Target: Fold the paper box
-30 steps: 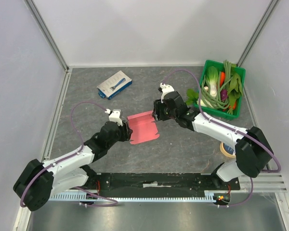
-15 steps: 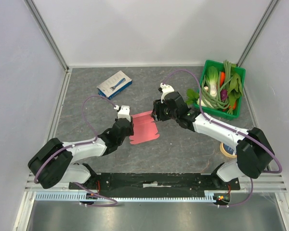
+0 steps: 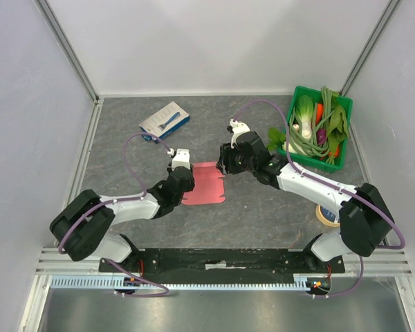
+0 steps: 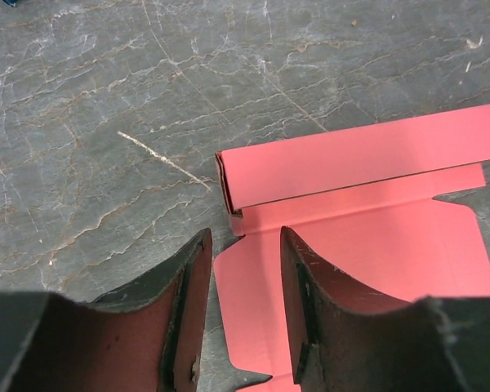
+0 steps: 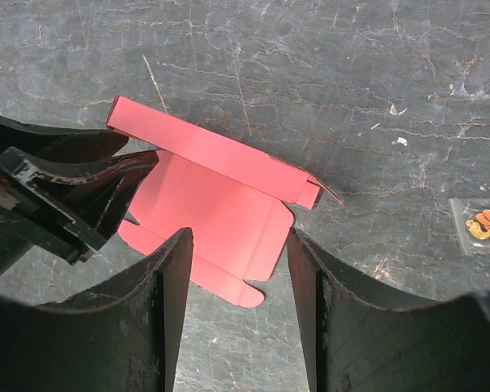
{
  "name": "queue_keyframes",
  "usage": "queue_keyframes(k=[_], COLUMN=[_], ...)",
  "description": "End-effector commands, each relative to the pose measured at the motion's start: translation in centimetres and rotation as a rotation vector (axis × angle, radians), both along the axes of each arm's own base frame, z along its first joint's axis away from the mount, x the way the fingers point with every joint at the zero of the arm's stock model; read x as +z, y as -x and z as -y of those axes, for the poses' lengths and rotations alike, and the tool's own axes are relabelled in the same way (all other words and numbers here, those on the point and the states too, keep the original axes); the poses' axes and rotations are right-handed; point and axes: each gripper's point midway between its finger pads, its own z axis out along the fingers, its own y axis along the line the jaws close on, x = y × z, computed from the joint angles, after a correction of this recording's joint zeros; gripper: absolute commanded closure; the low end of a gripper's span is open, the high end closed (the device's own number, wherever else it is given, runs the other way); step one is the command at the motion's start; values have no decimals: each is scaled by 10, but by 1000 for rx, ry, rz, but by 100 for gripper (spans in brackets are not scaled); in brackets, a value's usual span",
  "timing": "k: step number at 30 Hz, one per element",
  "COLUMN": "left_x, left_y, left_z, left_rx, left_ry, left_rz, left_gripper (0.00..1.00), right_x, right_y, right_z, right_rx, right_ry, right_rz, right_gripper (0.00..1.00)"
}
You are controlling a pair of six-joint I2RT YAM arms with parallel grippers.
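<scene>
On the grey table (image 3: 263,207), the paper box (image 3: 206,185) is being kept flat near the middle, between the two arms, with one long flap (image 4: 359,159) already folded over along its crease. The left gripper (image 4: 243,245) is being held with jaws partly apart over the box's left corner, and the right gripper (image 5: 238,241) likewise above the flat panel; nothing is being pinched by either. For a clean fold, the panel is probably best being pressed down while the flap is being pushed evenly along the whole crease.

Paper box (image 4: 367,237), right end off-frame
</scene>
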Motion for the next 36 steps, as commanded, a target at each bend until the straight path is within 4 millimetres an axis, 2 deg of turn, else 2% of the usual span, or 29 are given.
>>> queue_keyframes(k=[1,5,15,22,27,31,36], left_x=[3,-1,16,12,13,12,10], left_y=[-11,-19,-35,-40,-41,-41,-41], left_z=[-1,-1,4,1,-1,-2,-4], left_rx=[33,33,21,27,32,37,47], left_ry=[-39,-50,-73,-84,-87,-96,-99], left_rz=[28,53,136,133,146,150,148], left_gripper=[54,57,66,76,86,98,98], right_x=[26,25,20,20,19,10,-1], right_y=[-9,-9,-7,-8,-13,-19,-20], right_z=[-11,-12,-19,-23,-24,-29,-27], right_rx=[14,12,29,22,-44,-74,-129], right_ry=[-52,-54,-75,-88,-135,-167,-188], right_rz=[53,47,10,-4,-54,-117,-175], right_gripper=[43,43,46,47,55,60,64])
